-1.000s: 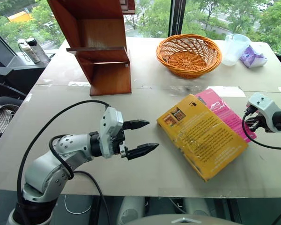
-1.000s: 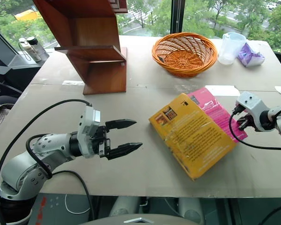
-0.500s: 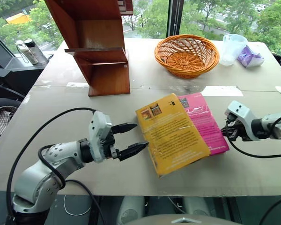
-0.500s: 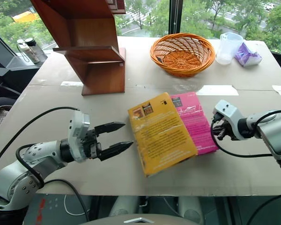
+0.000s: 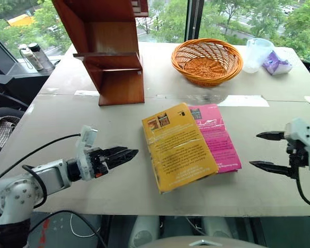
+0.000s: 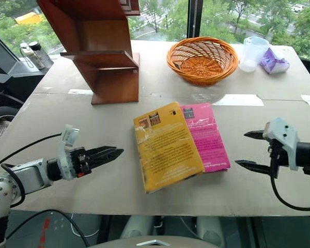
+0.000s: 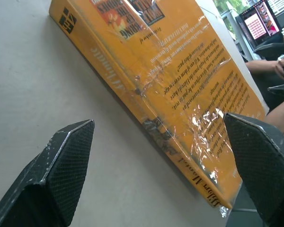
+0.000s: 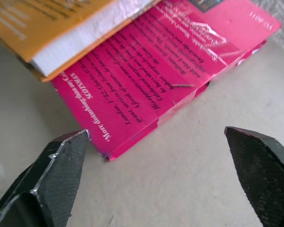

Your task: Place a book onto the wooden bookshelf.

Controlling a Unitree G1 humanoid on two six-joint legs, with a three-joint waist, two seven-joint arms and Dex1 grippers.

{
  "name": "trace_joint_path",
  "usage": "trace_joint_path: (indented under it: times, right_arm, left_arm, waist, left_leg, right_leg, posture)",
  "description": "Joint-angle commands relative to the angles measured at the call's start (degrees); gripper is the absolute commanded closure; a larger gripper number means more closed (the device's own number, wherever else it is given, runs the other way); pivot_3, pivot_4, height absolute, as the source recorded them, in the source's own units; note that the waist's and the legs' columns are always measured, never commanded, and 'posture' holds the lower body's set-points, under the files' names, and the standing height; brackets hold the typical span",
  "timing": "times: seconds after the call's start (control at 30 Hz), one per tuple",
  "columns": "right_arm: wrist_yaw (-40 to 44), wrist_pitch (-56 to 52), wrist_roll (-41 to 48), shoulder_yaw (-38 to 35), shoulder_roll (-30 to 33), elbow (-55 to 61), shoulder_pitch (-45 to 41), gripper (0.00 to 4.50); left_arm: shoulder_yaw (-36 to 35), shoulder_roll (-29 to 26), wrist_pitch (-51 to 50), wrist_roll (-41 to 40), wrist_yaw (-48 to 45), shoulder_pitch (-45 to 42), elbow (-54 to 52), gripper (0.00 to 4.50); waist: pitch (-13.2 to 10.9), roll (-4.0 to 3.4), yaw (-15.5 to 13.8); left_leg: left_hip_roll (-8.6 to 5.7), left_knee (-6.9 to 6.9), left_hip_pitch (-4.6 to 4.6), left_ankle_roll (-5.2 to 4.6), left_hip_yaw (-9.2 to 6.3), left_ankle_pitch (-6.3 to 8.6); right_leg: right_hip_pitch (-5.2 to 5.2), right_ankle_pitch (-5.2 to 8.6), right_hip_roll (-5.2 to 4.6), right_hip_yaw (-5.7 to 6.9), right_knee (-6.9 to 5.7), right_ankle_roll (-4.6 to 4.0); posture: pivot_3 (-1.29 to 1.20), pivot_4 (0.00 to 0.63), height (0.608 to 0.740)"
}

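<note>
The yellow-orange book (image 5: 178,147) lies flat on the table, its right edge overlapping a bright pink book (image 5: 219,137). The wooden bookshelf (image 5: 111,51) stands upright at the far left of the table, well beyond both books. My left gripper (image 5: 130,154) is open, low over the table just left of the book, and its wrist view looks along the book's spine (image 7: 146,118). My right gripper (image 5: 254,150) is open and holds nothing, a short way right of the pink book (image 8: 170,71).
An orange wicker basket (image 5: 206,59) sits at the far centre. A clear plastic jug (image 5: 259,51) and a purple bag (image 5: 278,63) are at the far right. Bottles (image 5: 33,54) stand off the table's far left. The table's front edge (image 5: 196,211) runs just below the books.
Both books slid left and turned while the shut right gripper pressed on the pink one. That gripper has since drawn back and opened. My left gripper retreated left and rolled.
</note>
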State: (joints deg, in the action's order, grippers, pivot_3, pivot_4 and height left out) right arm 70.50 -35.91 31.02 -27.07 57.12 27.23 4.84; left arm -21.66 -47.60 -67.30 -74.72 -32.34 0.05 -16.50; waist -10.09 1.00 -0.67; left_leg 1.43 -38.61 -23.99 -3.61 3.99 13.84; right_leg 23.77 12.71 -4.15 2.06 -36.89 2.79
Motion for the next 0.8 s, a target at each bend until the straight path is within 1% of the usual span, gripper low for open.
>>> trace_joint_path:
  times: [0.03,0.17,0.2,0.3,0.4,0.53,0.7,0.8]
  right_arm:
    - [2.26,-2.15,8.16,-8.21,-0.14,4.30,1.75,0.05]
    - [-0.66,-5.16,13.66,-10.67,-0.70,8.13,3.00,0.05]
    - [-1.43,-5.79,14.54,-11.14,-0.75,8.86,3.40,0.05]
    - [-3.33,-7.10,16.32,-12.35,-0.83,10.87,5.01,0.05]
    - [-4.64,-7.86,17.36,-13.57,-0.80,11.99,6.57,0.05]
    - [-6.10,-8.39,19.02,-15.32,-0.72,13.52,8.23,0.05]
    - [-7.36,-8.35,21.18,-17.30,-1.52,15.45,9.98,0.05]
    - [-7.44,-7.54,21.59,-18.10,-2.44,16.31,11.72,0.05]
  left_arm:
    - [1.93,-0.26,-8.86,-10.56,8.12,-4.69,8.09,0.00]
    - [4.89,1.98,-12.10,-16.01,16.39,-8.56,15.40,0.00]
    - [5.49,2.77,-12.06,-17.68,18.28,-9.24,16.53,0.00]
    - [7.13,5.19,-10.98,-22.97,23.58,-10.90,18.98,0.00]
    - [9.44,7.51,-10.28,-25.23,26.96,-11.78,19.83,0.00]
    - [12.41,11.35,-8.73,-28.30,30.71,-13.41,21.21,0.00]
    - [15.38,14.72,-8.04,-29.46,32.40,-16.33,23.30,0.00]
    - [16.10,16.31,-7.89,-28.35,32.30,-18.08,25.10,0.00]
  waist:
    - [0.03,0.00,0.03]
    - [0.03,0.01,-0.09]
    - [0.03,0.02,-0.14]
    - [0.04,0.05,-0.34]
    - [0.06,0.06,-0.47]
    - [0.11,0.05,-0.74]
    - [0.12,0.03,-0.85]
    - [0.12,0.03,-1.20]
  left_leg:
    - [0.07,0.03,0.28,0.01,0.00,0.01]
    - [0.11,0.06,0.27,0.02,0.01,0.01]
    - [0.10,0.06,0.25,0.02,0.01,0.01]
    - [0.01,0.11,0.19,0.03,0.00,0.01]
    - [-0.10,0.18,0.17,0.03,0.00,0.01]
    - [-0.20,0.18,0.14,0.04,0.00,0.02]
    - [-0.20,0.18,0.16,0.23,0.00,0.13]
    - [-0.22,0.18,0.15,0.01,0.00,0.00]
  right_leg:
    - [-0.24,0.01,-0.02,0.01,-0.02,-0.01]
    - [-0.18,-0.02,-0.24,-0.08,-0.04,-0.08]
    - [-0.17,-0.14,-0.29,-0.16,-0.04,-0.29]
    - [-0.16,-0.15,-0.47,-0.19,-0.02,-0.33]
    - [-0.16,-0.15,-0.69,-0.17,0.04,-0.33]
    - [-0.19,-0.16,-0.86,-0.17,0.07,-0.33]
    - [-0.20,-0.16,-0.86,-0.13,0.07,-0.34]
    - [-0.21,-0.16,-0.85,-0.11,0.07,-0.34]
  posture:
    - [0.00,0.150,0.733]
    - [0.00,0.150,0.733]
    - [0.00,0.150,0.733]
    - [0.00,0.150,0.733]
    - [0.00,0.150,0.733]
    - [0.00,0.150,0.733]
    - [0.00,0.150,0.733]
    - [0.00,0.150,0.733]
